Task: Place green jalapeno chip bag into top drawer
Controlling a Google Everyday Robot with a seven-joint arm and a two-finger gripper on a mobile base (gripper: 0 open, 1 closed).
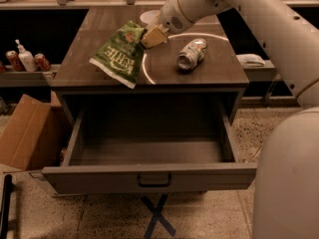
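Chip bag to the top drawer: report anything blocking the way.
Nothing visible does. The gripper holds the chip bag by its top edge; the drawer stands open below it, and the can lies off to the side.
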